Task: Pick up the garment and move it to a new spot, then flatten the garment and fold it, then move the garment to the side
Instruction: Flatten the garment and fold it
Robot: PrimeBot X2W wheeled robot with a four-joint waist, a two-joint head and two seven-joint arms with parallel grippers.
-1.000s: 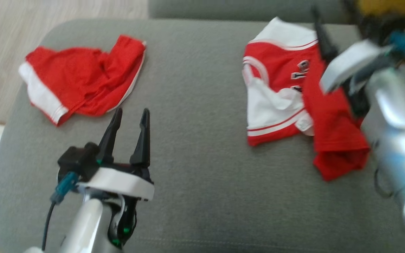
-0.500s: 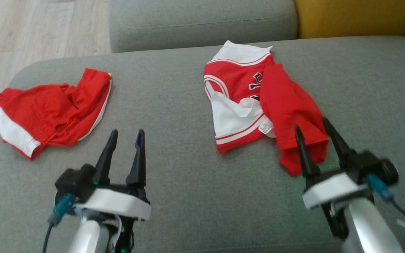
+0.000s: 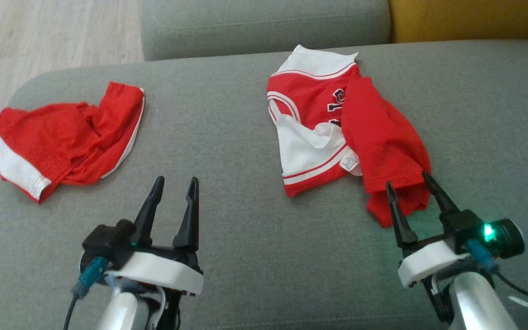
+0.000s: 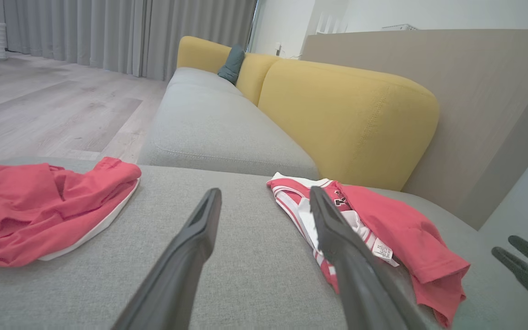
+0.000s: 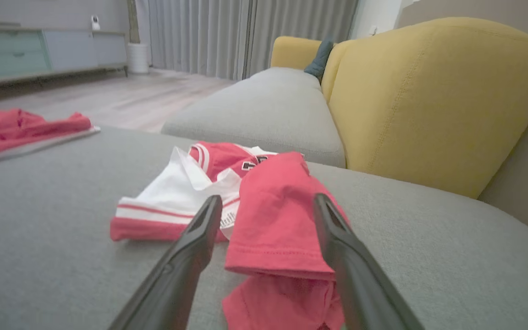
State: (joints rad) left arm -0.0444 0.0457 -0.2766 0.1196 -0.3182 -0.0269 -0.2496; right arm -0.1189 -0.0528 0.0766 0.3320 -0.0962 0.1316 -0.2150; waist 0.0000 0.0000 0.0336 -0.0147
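Your right fingers [image 3: 397,215] stood open by the jersey [image 3: 310,98], left fingers [image 3: 188,211] open well left of it; limp, light cloth, likely best pinched at its hem.

My left claw [image 3: 176,179] and right claw [image 3: 406,179] share one build: two long, dark, tapering fingers [image 3: 147,215] on a black block, a curved white collar [image 3: 158,275] beneath, and a silvery forearm [image 3: 119,311] behind. The left has a teal plug [image 3: 89,277] with a black cable [image 3: 69,311]. The right has the same plug, plus a round black module [image 3: 504,236] glowing green.
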